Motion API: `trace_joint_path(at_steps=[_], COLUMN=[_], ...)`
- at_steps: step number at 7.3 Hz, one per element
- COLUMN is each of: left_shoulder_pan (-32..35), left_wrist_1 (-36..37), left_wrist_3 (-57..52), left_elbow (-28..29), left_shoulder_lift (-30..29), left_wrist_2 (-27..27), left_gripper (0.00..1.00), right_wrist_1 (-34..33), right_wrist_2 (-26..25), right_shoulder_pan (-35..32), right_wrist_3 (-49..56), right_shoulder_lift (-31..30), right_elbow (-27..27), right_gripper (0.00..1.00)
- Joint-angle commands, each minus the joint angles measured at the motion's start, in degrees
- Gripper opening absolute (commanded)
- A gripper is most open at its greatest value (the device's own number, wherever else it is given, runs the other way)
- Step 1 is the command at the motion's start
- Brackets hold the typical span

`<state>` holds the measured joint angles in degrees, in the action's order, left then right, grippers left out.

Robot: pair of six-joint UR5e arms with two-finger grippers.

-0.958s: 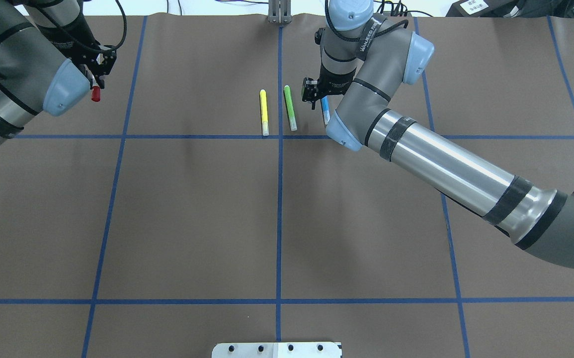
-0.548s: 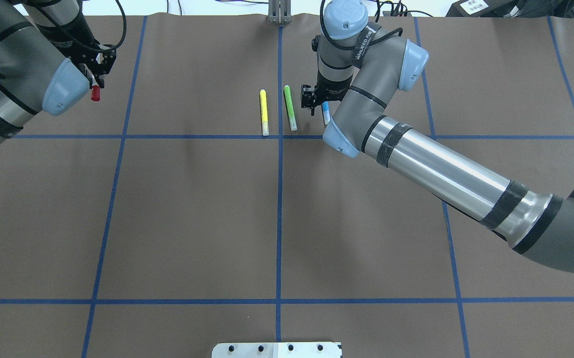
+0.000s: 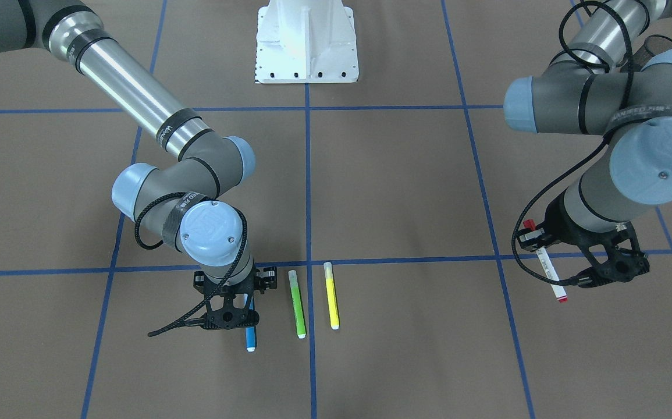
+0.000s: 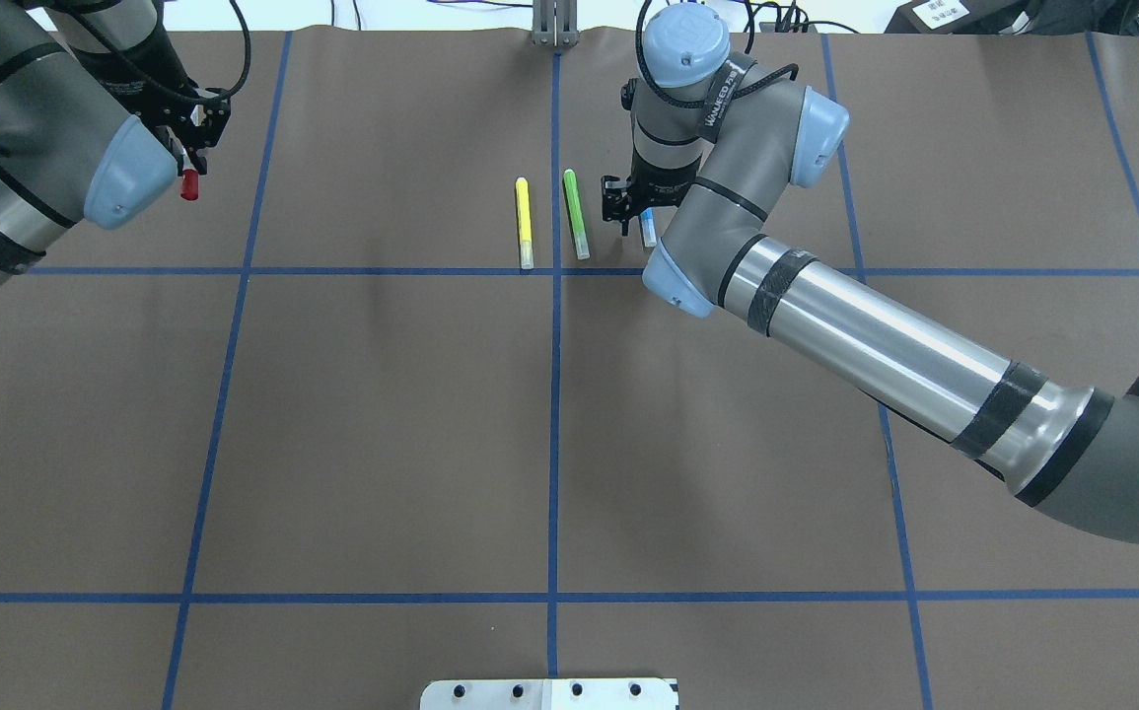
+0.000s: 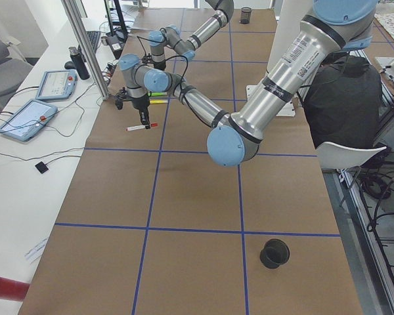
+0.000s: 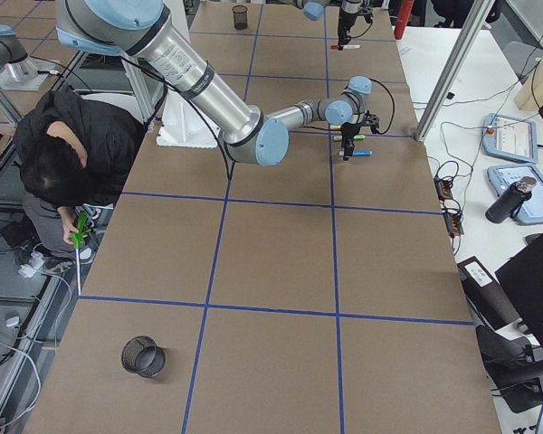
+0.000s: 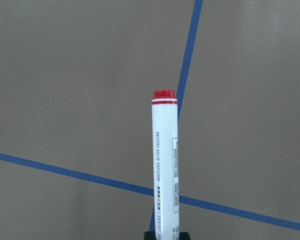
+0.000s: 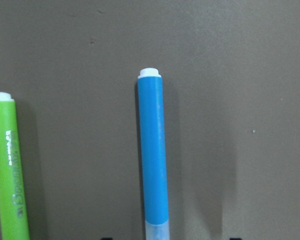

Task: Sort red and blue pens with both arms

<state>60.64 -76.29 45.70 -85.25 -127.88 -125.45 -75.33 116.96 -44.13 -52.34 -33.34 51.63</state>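
Note:
The red pen [image 3: 547, 268], white-barrelled with a red cap and printed text, sits in my left gripper [image 3: 552, 263], which is shut on it at the table's far left [image 4: 190, 183]. In the left wrist view the red pen [image 7: 165, 165] sticks out from between the fingers. The blue pen [image 8: 152, 150] lies flat on the brown mat beside the green marker. My right gripper [image 4: 634, 212] hangs low over the blue pen [image 4: 647, 231], open, with a finger on either side. Only the white-tipped end of the blue pen [image 3: 250, 338] shows past the gripper.
A green marker [image 4: 576, 214] and a yellow marker [image 4: 524, 223] lie side by side just left of the blue pen. Black mesh cups [image 6: 143, 355] [image 5: 245, 14] stand at two table corners. A person [image 6: 72, 154] sits by the robot's white base [image 3: 306, 43].
My right wrist has come down closer over the blue pen, covering more of it. The left arm with the red pen has not moved.

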Motion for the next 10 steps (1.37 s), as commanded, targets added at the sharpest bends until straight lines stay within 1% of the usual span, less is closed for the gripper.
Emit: trace_joint_path(at_steps=[1, 2, 4, 5, 6, 7, 8, 9, 10], left_shoulder_pan=[0.0, 0.0, 0.0, 0.0, 0.0, 0.0, 0.0, 0.0, 0.0], left_wrist_1=[0.0, 0.0, 0.0, -0.1, -0.1, -0.1, -0.1, -0.1, -0.1], left_wrist_3=[0.0, 0.0, 0.0, 0.0, 0.0, 0.0, 0.0, 0.0, 0.0], left_elbow=[0.0, 0.0, 0.0, 0.0, 0.0, 0.0, 0.0, 0.0, 0.0], left_shoulder_lift=[0.0, 0.1, 0.1, 0.1, 0.1, 0.1, 0.1, 0.1, 0.1], left_wrist_2=[0.0, 0.0, 0.0, 0.1, 0.1, 0.1, 0.1, 0.1, 0.1], left_gripper=[0.0, 0.0, 0.0, 0.0, 0.0, 0.0, 0.0, 0.0, 0.0], right_wrist_1=[0.0, 0.0, 0.0, 0.0, 0.0, 0.0, 0.0, 0.0, 0.0], right_wrist_2=[-0.2, -0.2, -0.2, -0.2, -0.2, -0.2, -0.1, -0.2, -0.2], right_shoulder_pan=[0.0, 0.0, 0.0, 0.0, 0.0, 0.0, 0.0, 0.0, 0.0], right_wrist_3=[0.0, 0.0, 0.1, 0.1, 0.1, 0.1, 0.1, 0.1, -0.1], right_shoulder_lift=[0.2, 0.2, 0.2, 0.2, 0.2, 0.2, 0.3, 0.4, 0.6], right_elbow=[-0.4, -0.6, -0.7, -0.7, -0.7, -0.7, -0.7, -0.7, -0.7], right_gripper=[0.7, 0.7, 0.63, 0.56, 0.46, 0.39, 0.27, 0.1, 0.0])
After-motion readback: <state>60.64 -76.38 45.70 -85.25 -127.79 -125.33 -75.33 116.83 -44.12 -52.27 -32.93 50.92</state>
